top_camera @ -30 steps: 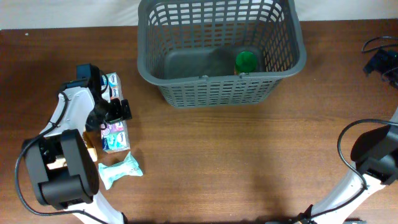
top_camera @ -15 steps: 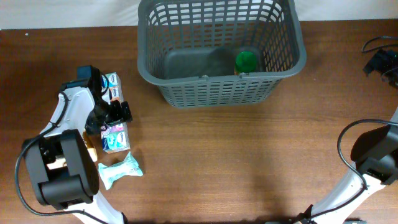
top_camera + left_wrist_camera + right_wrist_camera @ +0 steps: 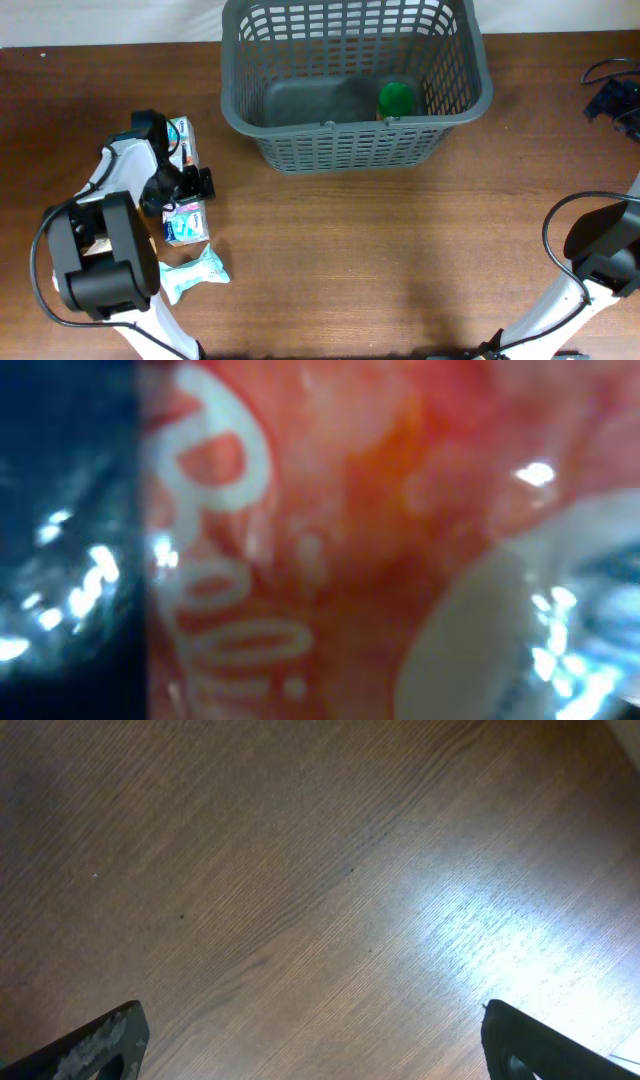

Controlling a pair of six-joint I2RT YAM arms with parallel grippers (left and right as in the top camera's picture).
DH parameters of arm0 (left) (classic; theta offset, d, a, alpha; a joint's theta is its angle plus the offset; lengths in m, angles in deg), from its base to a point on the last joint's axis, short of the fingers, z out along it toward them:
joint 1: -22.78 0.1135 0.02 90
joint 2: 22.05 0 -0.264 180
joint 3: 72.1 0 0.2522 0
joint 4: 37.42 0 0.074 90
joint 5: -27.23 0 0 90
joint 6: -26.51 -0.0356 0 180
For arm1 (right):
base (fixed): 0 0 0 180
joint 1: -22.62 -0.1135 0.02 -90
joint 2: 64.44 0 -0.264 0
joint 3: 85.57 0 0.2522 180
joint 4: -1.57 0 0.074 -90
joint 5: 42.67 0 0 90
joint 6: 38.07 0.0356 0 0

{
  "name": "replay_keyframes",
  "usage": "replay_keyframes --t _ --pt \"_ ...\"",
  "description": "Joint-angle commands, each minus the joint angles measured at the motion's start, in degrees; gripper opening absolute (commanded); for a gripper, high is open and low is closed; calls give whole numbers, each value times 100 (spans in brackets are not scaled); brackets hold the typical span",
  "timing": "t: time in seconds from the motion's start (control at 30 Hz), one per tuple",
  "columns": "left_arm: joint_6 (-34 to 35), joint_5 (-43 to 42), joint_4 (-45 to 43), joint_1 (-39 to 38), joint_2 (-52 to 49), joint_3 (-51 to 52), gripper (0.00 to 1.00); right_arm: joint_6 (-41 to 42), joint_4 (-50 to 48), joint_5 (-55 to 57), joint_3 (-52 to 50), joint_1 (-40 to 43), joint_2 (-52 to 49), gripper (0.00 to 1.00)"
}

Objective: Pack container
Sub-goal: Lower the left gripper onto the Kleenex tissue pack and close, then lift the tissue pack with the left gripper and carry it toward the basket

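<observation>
The container, a large dark grey lattice basket, stands at the back centre with a green-lidded jar inside at its right. My left gripper is down among small packets at the left: one long white-and-blue pack under it, showing behind and in front. The left wrist view is filled by a blurred red-orange packet with white lettering; the fingers do not show. My right gripper is open and empty over bare wood; it also shows at the far right edge of the overhead view.
A teal crinkled packet lies in front of the long pack. An orange item peeks out beside the left arm's base. Black cables lie at the far right. The brown wooden table spreads between the two arms.
My left gripper has shifted slightly toward the front and settled lower among the packets. The basket, jar and right arm have not moved.
</observation>
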Motion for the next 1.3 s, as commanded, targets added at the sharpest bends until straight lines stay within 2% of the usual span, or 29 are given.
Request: replay_keyframes --t 0.0,0.43,0.53,0.6,0.63,0.77,0.9,1.0,1.1,1.27 --pt "-136 17 -42 31 -39 33 99 52 -15 -11 -37 22 4 99" --pt "-133 17 -129 28 -70 33 100 50 -15 -9 -37 22 4 99" --pt "-131 20 -170 28 -70 33 41 50 -15 -11 -37 22 4 99" --pt "-125 20 -234 31 -70 33 11 50 -15 -9 -37 22 4 99" --pt "-83 22 -254 31 -70 31 2 52 -15 -9 -37 22 4 99" --pt "216 22 -37 81 -63 -254 2 52 -15 -11 -37 22 4 99" --pt "221 57 610 326 107 -1128 2 50 -15 -11 -37 22 4 99" --pt "350 81 992 610 404 -2100 2 52 -15 -11 -37 22 4 99" --pt "367 59 1027 841 831 -3582 2 50 -15 -11 -37 22 4 99" --pt "367 -468 1003 378 1128 -5777 2 52 -15 -9 -37 22 4 99"
